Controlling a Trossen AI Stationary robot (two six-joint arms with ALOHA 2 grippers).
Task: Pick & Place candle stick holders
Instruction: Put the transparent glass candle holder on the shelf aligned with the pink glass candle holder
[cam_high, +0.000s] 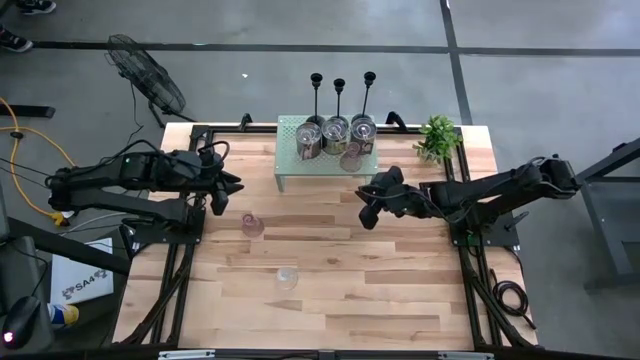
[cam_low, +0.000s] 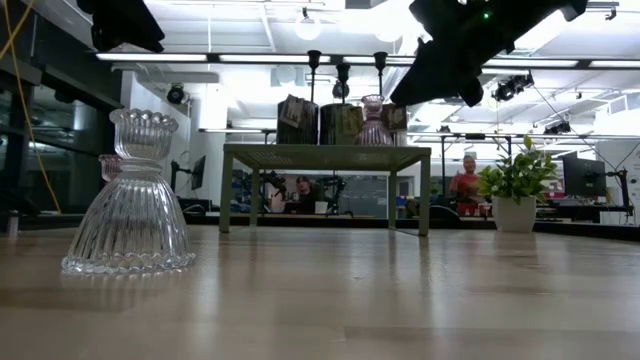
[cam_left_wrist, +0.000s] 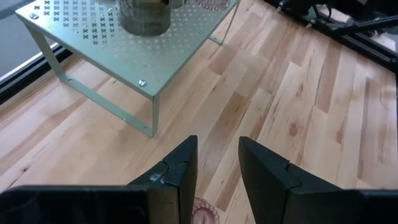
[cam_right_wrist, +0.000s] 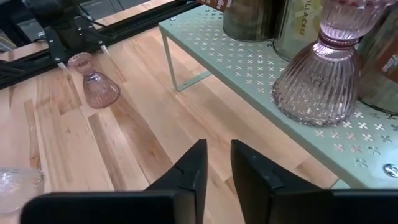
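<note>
While one pink glass holder (cam_right_wrist: 322, 74) already stands on the pale green perforated shelf (cam_high: 290, 158), we judge the task to sit between placements, with two holders left on the worktop (cam_high: 330, 290).

Starting with the biggest surface, the worktop is pale butcher-block wood in long glued strips, smooth and matte. On its far side stands the shelf, thin sheet metal punched with small crosses, on slim bent legs. It carries squat silvery jars (cam_high: 336, 129), and behind them rise three black candlesticks (cam_high: 340, 95) with thin stems and small cups. A leafy plant (cam_high: 437, 136) sits beside the shelf.

Our right hand (cam_high: 364, 205) hovers just before the shelf, empty, its fingers drawn close together with a narrow gap. Our left hand (cam_high: 222, 190) hangs above the second pink holder (cam_high: 252, 224), fingers partly parted, grasping nothing.

Both loose pieces are ribbed pressed glass with flared skirts and narrow necks; the clear holder (cam_high: 287, 277) stands nearer the front. We expect the next move calls for lowering onto a neck, where the slippery ribs need a centred squeeze.
</note>
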